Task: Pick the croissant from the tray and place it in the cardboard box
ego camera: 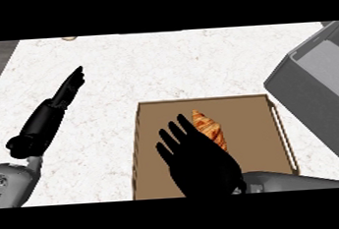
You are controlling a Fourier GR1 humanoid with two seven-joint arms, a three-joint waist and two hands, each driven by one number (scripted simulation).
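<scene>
Croissant (210, 129) lies in cardboard box (tray (315, 78) at right).

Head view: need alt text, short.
The robot's right hand, fingers straight and spread, hovers over a brown cardboard box, partly covering a croissant that lies in it. A grey tray stands at the right of the white counter; the left hand is held with fingers straight at the left.

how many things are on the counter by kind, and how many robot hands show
croissant: 1
tray: 1
cardboard box: 1
small tan thing at the counter's far edge, too cut off to name: 1
hands: 2, the left hand and the right hand
total: 6
</scene>
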